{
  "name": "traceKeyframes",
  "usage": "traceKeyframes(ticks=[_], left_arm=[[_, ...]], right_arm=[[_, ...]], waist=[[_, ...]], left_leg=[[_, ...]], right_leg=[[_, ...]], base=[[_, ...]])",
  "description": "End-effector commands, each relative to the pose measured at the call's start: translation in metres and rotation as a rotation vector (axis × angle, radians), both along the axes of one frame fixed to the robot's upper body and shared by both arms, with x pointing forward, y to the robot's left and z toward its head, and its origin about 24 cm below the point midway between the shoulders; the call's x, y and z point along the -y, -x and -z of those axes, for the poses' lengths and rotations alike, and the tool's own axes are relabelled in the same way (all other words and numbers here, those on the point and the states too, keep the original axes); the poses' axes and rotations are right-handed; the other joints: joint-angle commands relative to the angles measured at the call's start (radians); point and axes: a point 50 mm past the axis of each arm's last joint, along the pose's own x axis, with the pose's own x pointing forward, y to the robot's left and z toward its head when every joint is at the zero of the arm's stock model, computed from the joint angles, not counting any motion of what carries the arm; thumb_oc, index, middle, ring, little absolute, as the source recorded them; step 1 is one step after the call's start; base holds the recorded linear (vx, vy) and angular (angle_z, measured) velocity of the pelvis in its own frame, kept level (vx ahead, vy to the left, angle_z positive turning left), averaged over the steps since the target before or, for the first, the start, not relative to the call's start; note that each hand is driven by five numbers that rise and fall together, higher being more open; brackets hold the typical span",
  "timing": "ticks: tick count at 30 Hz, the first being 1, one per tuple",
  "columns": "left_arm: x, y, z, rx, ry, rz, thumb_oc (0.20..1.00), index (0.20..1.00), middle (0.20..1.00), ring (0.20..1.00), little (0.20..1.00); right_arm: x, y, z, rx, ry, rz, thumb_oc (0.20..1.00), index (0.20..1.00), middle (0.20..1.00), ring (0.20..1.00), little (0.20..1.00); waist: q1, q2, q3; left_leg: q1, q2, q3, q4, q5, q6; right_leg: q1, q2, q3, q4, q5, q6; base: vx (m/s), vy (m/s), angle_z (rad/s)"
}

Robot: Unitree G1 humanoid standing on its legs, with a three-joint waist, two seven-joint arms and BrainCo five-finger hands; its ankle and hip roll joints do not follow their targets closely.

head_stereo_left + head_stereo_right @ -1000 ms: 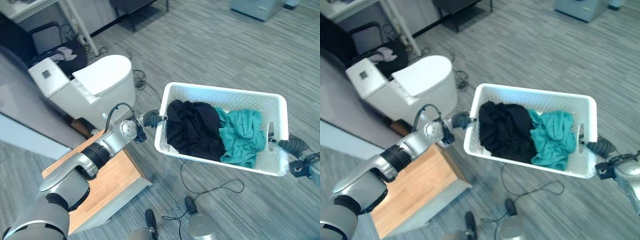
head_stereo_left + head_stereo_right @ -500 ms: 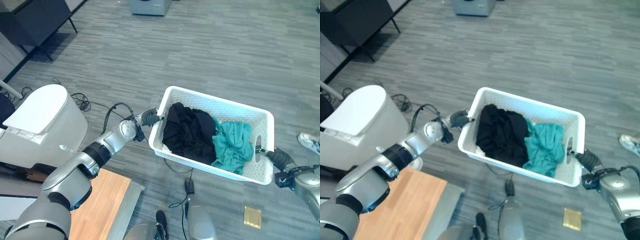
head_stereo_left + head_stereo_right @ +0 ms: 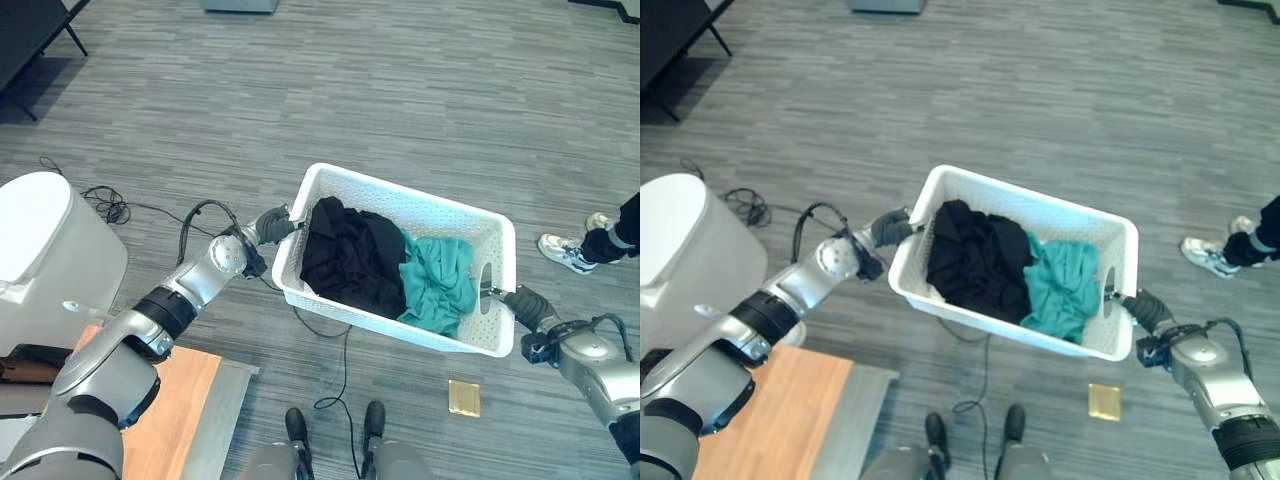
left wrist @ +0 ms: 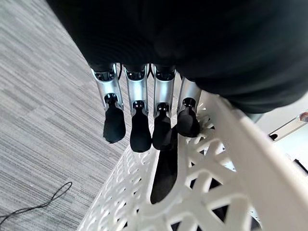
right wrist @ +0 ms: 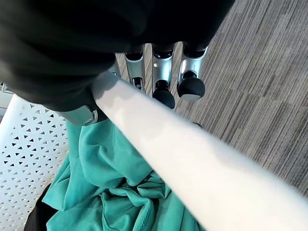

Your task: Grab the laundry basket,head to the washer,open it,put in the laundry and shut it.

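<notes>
Both hands, left hand (image 3: 272, 225) and right hand (image 3: 520, 302), still clenched on white perforated plastic laundry basket (image 3: 440, 212); wooden platform slid aside, view swung — carrying toward washer.

Head stereo pair looks steeply down, sharing the white basket (image 3: 497, 240); wrist cameras sit close against its rims.

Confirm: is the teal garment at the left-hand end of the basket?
No, the teal garment lies at the right hand end of the basket; the black clothes fill the left hand end.

Lab: grey carpet (image 3: 420, 90), loose cables (image 3: 110, 205)
</notes>
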Motion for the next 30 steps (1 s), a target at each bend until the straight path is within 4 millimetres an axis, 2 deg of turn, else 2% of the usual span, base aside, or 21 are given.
traceKeyframes(ticks=[1,3,5,6,8,10,11,13,16,17,18,20,21,22,23,24,26,27,28,29,30], left_arm=[[-0.031,-0.019,-0.031,0.102,0.031,-0.178,0.200,0.200,0.200,0.200,0.200],[-0.028,-0.022,-0.034,0.107,0.024,-0.172,0.200,0.200,0.200,0.200,0.200],[-0.030,-0.022,-0.037,0.116,0.024,-0.179,0.200,0.200,0.200,0.200,0.200],[-0.042,-0.019,-0.033,0.107,0.050,-0.213,0.200,0.200,0.200,0.200,0.200],[-0.055,-0.014,-0.026,0.084,0.068,-0.239,0.200,0.200,0.200,0.200,0.200],[-0.060,-0.010,-0.023,0.076,0.072,-0.246,0.200,0.200,0.200,0.200,0.200],[-0.074,-0.005,-0.015,0.054,0.074,-0.277,0.200,0.200,0.200,0.200,0.200],[-0.090,0.000,-0.013,0.044,0.077,-0.317,0.200,0.200,0.200,0.200,0.200],[-0.105,0.003,-0.013,0.042,0.090,-0.371,0.200,0.200,0.200,0.200,0.200],[-0.110,0.005,-0.011,0.041,0.090,-0.384,0.200,0.200,0.200,0.200,0.200],[-0.120,0.007,-0.012,0.039,0.096,-0.416,0.200,0.200,0.200,0.200,0.200],[-0.120,0.007,-0.012,0.039,0.096,-0.417,0.200,0.200,0.200,0.200,0.200],[-0.133,0.011,-0.015,0.050,0.086,-0.453,0.200,0.200,0.200,0.200,0.200],[-0.139,0.013,-0.017,0.055,0.067,-0.464,0.200,0.200,0.200,0.200,0.200],[-0.139,0.013,-0.017,0.055,0.067,-0.464,0.200,0.200,0.200,0.200,0.200],[-0.140,0.015,-0.013,0.053,0.068,-0.470,0.200,0.200,0.200,0.200,0.200],[-0.138,0.016,-0.012,0.046,0.066,-0.459,0.200,0.200,0.200,0.200,0.200],[-0.133,0.014,-0.012,0.050,0.070,-0.450,0.200,0.200,0.200,0.200,0.200],[-0.129,0.011,-0.008,0.044,0.068,-0.460,0.200,0.200,0.200,0.200,0.200],[-0.129,0.011,-0.009,0.045,0.069,-0.460,0.200,0.200,0.200,0.200,0.200],[-0.126,0.008,-0.009,0.044,0.066,-0.459,0.200,0.200,0.200,0.200,0.200]], right_arm=[[0.013,-0.005,-0.047,0.213,-0.021,-0.022,0.200,0.200,0.200,0.200,0.200],[0.021,0.000,-0.047,0.215,-0.027,0.012,0.200,0.200,0.200,0.200,0.200],[0.022,0.001,-0.047,0.211,-0.030,0.015,0.200,0.200,0.200,0.200,0.200],[0.016,-0.003,-0.048,0.210,-0.029,-0.011,0.200,0.200,0.200,0.200,0.200],[0.010,-0.008,-0.046,0.194,-0.036,-0.037,0.200,0.200,0.200,0.200,0.200],[0.006,-0.009,-0.043,0.182,-0.044,-0.053,0.200,0.200,0.200,0.200,0.200],[-0.002,-0.015,-0.035,0.159,-0.054,-0.073,0.200,0.200,0.200,0.200,0.200],[-0.011,-0.024,-0.032,0.150,-0.065,-0.101,0.200,0.200,0.200,0.200,0.200],[-0.026,-0.038,-0.029,0.141,-0.081,-0.136,0.200,0.200,0.200,0.200,0.200],[-0.030,-0.042,-0.026,0.138,-0.090,-0.144,0.200,0.200,0.200,0.200,0.200],[-0.035,-0.045,-0.022,0.125,-0.082,-0.150,0.200,0.200,0.200,0.200,0.200],[-0.035,-0.046,-0.022,0.125,-0.082,-0.151,0.200,0.200,0.200,0.200,0.200],[-0.047,-0.049,-0.017,0.108,-0.091,-0.179,0.200,0.200,0.200,0.200,0.200],[-0.053,-0.047,-0.012,0.110,-0.118,-0.193,0.200,0.200,0.200,0.200,0.200],[-0.053,-0.047,-0.012,0.110,-0.118,-0.193,0.200,0.200,0.200,0.200,0.200],[-0.058,-0.046,-0.007,0.102,-0.137,-0.200,0.200,0.200,0.200,0.200,0.200],[-0.062,-0.045,-0.004,0.095,-0.134,-0.216,0.200,0.200,0.200,0.200,0.200],[-0.059,-0.043,-0.003,0.094,-0.125,-0.204,0.200,0.200,0.200,0.200,0.200],[-0.058,-0.042,-0.003,0.107,-0.126,-0.189,0.200,0.200,0.200,0.200,0.200],[-0.058,-0.042,-0.003,0.108,-0.126,-0.188,0.200,0.200,0.200,0.200,0.200],[-0.054,-0.041,-0.004,0.118,-0.124,-0.170,0.200,0.200,0.200,0.200,0.200]], waist=[[0.023,-0.033,-0.103],[0.013,-0.046,-0.088],[0.014,-0.054,-0.080],[0.049,-0.062,-0.046],[0.078,-0.060,-0.041],[0.087,-0.059,-0.050],[0.121,-0.057,-0.056],[0.162,-0.057,-0.057],[0.199,-0.062,-0.058],[0.209,-0.065,-0.060],[0.218,-0.068,-0.070],[0.219,-0.069,-0.069],[0.232,-0.084,-0.096],[0.244,-0.118,-0.112],[0.245,-0.117,-0.115],[0.246,-0.142,-0.121],[0.226,-0.127,-0.111],[0.202,-0.111,-0.097],[0.166,-0.060,-0.086],[0.161,-0.066,-0.082],[0.138,-0.043,-0.069]], left_leg=[[-0.033,0.013,-0.069,-0.025,0.010,-0.052],[-0.052,0.061,-0.084,0.044,0.002,-0.078],[-0.061,0.073,-0.098,0.094,-0.012,-0.074],[-0.099,-0.007,-0.208,0.210,-0.061,-0.056],[-0.155,-0.107,-0.263,0.224,-0.080,-0.044],[-0.174,-0.117,-0.253,0.200,-0.066,-0.037],[-0.257,-0.133,-0.240,0.182,-0.014,-0.032],[-0.292,-0.148,-0.264,0.121,0.022,-0.035],[-0.325,-0.132,-0.248,0.042,0.062,-0.038],[-0.327,-0.128,-0.227,0.031,0.067,-0.034],[-0.336,-0.115,-0.154,0.045,0.066,-0.019],[-0.335,-0.115,-0.152,0.046,0.064,-0.019],[-0.292,-0.113,-0.119,0.047,0.088,0.021],[-0.278,-0.140,-0.129,0.075,0.082,0.044],[-0.281,-0.137,-0.129,0.075,0.083,0.043],[-0.266,-0.159,-0.134,0.093,0.058,0.062],[-0.221,-0.156,-0.143,0.105,0.024,0.085],[-0.194,-0.145,-0.150,0.112,0.013,0.088],[-0.132,-0.109,-0.162,0.105,-0.011,0.087],[-0.131,-0.118,-0.165,0.108,-0.012,0.088],[-0.093,-0.110,-0.179,0.101,-0.020,0.077]], right_leg=[[-0.022,-0.010,0.012,0.079,-0.114,0.056],[-0.014,0.011,0.010,0.091,-0.134,0.033],[-0.005,0.018,0.013,0.094,-0.141,0.024],[0.009,0.022,0.032,0.102,-0.146,0.016],[0.020,0.038,0.047,0.106,-0.146,0.021],[0.030,0.048,0.055,0.100,-0.149,0.023],[0.057,0.076,0.079,0.090,-0.162,0.018],[0.095,0.106,0.112,0.088,-0.187,0.012],[0.140,0.131,0.152,0.119,-0.233,-0.002],[0.159,0.137,0.161,0.129,-0.244,-0.004],[0.190,0.150,0.174,0.152,-0.264,-0.010],[0.191,0.149,0.176,0.153,-0.264,-0.009],[0.224,0.157,0.196,0.187,-0.283,-0.005],[0.210,0.144,0.198,0.272,-0.220,0.035],[0.206,0.146,0.199,0.272,-0.217,0.034],[0.183,0.127,0.213,0.378,-0.102,0.094],[0.085,0.098,0.207,0.621,0.071,0.179],[0.041,0.086,0.187,0.723,0.092,0.187],[-0.062,0.067,0.143,0.823,0.054,0.161],[-0.062,0.059,0.140,0.834,0.045,0.162],[-0.116,0.022,0.102,0.847,0.004,0.143]], base=[[-0.02,-0.160,0.33],[-0.01,-0.318,0.34],[0.02,-0.233,0.34],[0.03,-0.186,0.27],[0.11,-0.184,-0.11],[0.16,-0.082,-0.36],[0.26,-0.094,-0.55],[0.39,-0.114,-0.83],[0.45,-0.064,-0.78],[0.49,-0.023,-0.92],[0.49,-0.022,-0.87],[0.40,0.008,-0.22],[0.83,0.058,0.19],[0.82,0.057,-0.01],[0.60,0.070,-0.30],[0.37,0.085,-0.41],[0.49,0.108,-0.09],[0.64,0.111,0.23],[0.47,0.073,0.69],[0.48,0.072,0.85],[0.31,-0.002,0.86]])
